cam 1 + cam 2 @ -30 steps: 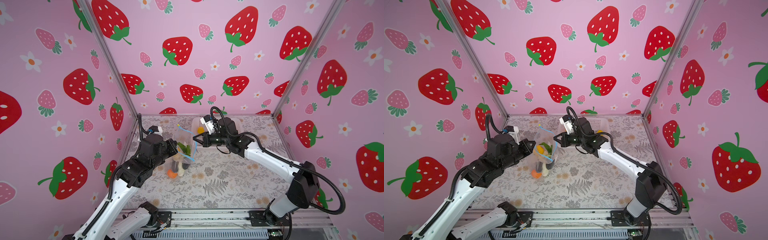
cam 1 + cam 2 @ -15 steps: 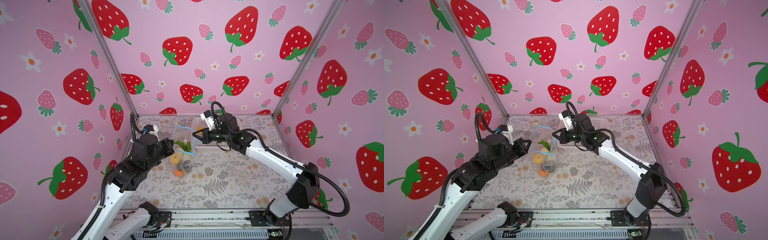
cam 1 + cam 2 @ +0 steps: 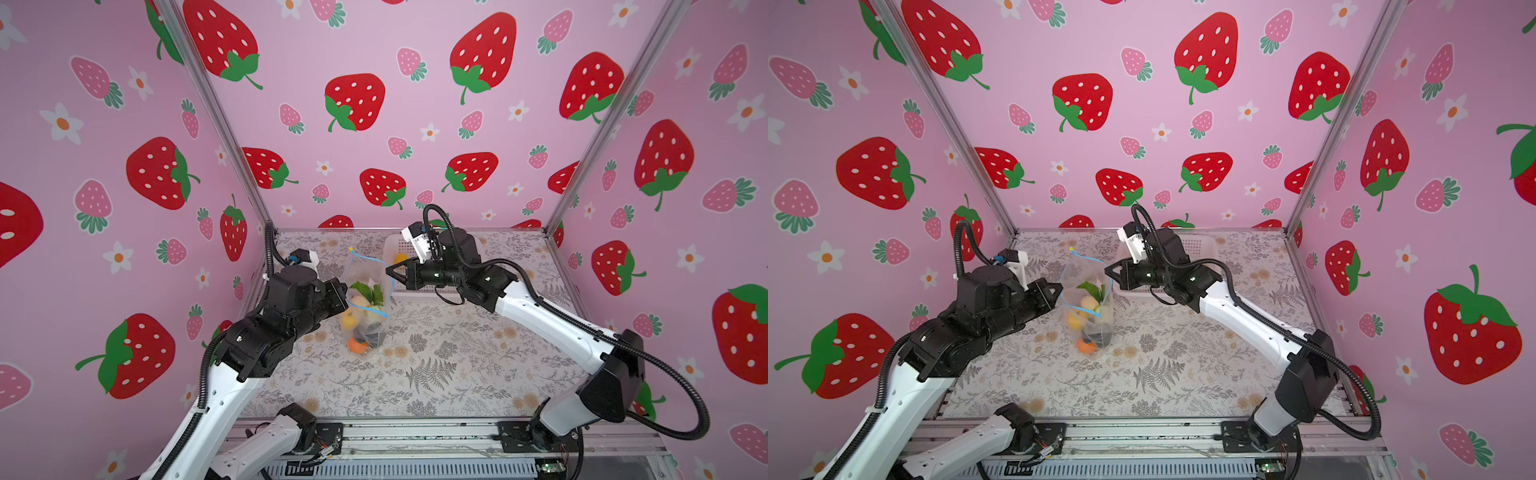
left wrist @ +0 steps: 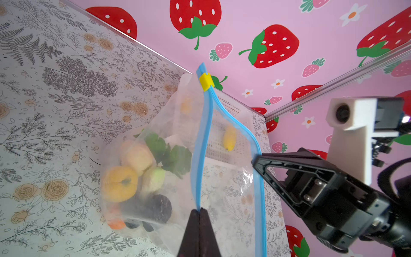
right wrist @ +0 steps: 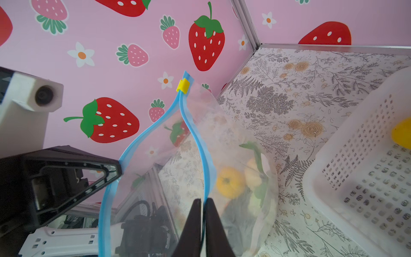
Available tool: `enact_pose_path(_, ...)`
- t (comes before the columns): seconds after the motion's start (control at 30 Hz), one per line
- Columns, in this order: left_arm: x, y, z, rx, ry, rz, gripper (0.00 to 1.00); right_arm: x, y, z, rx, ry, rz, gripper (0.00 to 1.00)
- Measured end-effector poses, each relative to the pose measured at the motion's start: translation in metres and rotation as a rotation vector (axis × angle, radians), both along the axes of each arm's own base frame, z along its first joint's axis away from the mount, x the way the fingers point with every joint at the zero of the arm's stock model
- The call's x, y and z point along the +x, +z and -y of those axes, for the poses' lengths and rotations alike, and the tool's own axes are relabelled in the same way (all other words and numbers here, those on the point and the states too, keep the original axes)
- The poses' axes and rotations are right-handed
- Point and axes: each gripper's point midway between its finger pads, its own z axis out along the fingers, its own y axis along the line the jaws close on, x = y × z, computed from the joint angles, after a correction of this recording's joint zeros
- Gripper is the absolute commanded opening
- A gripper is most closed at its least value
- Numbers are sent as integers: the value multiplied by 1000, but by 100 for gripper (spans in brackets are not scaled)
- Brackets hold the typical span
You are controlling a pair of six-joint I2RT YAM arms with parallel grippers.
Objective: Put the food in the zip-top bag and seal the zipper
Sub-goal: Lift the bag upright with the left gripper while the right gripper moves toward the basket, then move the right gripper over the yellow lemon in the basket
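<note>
The clear zip-top bag [image 3: 368, 316] [image 3: 1088, 324] hangs upright between my two grippers, its mouth spread open. Inside lies food: a yellow piece [image 4: 120, 183], a cream one [image 4: 136, 155], green leaves [image 4: 175, 158], a dark piece [image 4: 161, 207] and an orange one [image 3: 357, 345]. The left gripper [image 4: 199, 209] [image 3: 345, 291] is shut on one side of the light-blue zipper [image 4: 203, 138]. On the opposite strip [image 5: 195, 133] the right gripper [image 5: 203, 200] [image 3: 387, 271] pinches with a hairline gap. The yellow tab [image 4: 205, 81] [image 5: 182, 85] sits at the zipper's far end.
A white perforated basket [image 3: 392, 245] [image 5: 355, 166] stands at the back behind the right gripper and holds a yellow piece [image 5: 402, 133] [image 3: 401, 258]. The floral table [image 3: 436, 374] is walled in by pink strawberry panels on three sides.
The left arm has moved slightly to the left with its strip, spreading the bag's mouth a little wider. The right gripper has shifted slightly toward the back, still holding its strip.
</note>
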Motion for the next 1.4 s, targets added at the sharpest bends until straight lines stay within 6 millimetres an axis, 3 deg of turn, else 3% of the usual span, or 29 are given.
enact_pose_path(0.2,-1,-1,-1,8,-1,-6,0,0,13,7,14,-26,34,13)
enact_pose_path(0.63,-1,-1,-1,1,0,-8,0,9,6,14,-47,-62,114,27)
enact_pose_path(1.07,-4,-6,-6,-9,11,3,0,45,43,68,-165,-281,402,37)
enact_pose_path(1.17,-6,-7,-7,-10,12,5,0,58,31,77,-219,-322,445,38)
enact_pose_path(1.4,-6,-7,-4,-22,1,7,0,114,-45,90,-408,-379,429,41)
